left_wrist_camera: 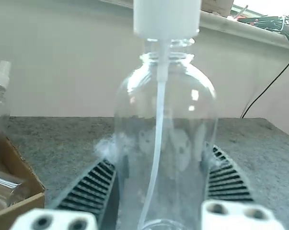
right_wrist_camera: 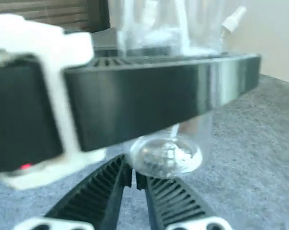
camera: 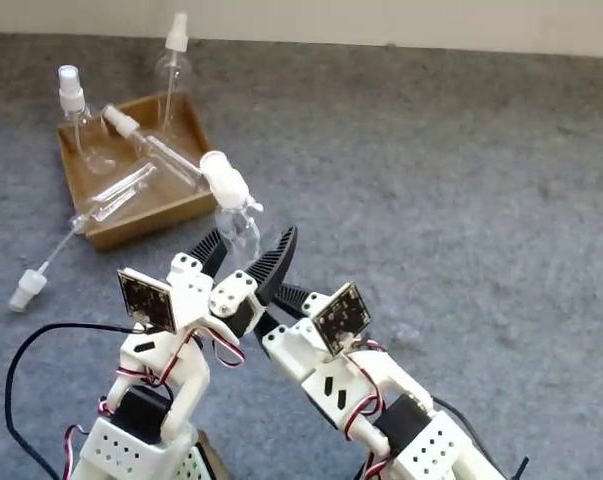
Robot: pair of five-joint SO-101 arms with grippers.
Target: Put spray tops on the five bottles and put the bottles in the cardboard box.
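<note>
My left gripper point(camera: 249, 242) is shut on an upright clear bottle point(camera: 237, 222), its black fingers point(left_wrist_camera: 94, 184) pressing both sides of the glass point(left_wrist_camera: 166, 143). A white spray top point(camera: 224, 178) sits at the bottle's neck, and its tube hangs down inside point(left_wrist_camera: 156, 143). My right gripper point(camera: 283, 298) is low behind the left one, shut and holding nothing point(right_wrist_camera: 133, 173). Just past its tips are the bottle's base point(right_wrist_camera: 166, 155) and the left gripper's finger point(right_wrist_camera: 158, 100). The cardboard box point(camera: 146, 222) at the left holds two upright capped bottles point(camera: 76, 120) and two lying bottles point(camera: 161, 155).
A loose spray top point(camera: 26, 290) with its long tube lies on the grey carpet left of the box. One capped bottle point(camera: 173, 60) stands at the back right of the box. A black cable point(camera: 21, 350) loops beside the left arm's base. Open carpet spreads to the right.
</note>
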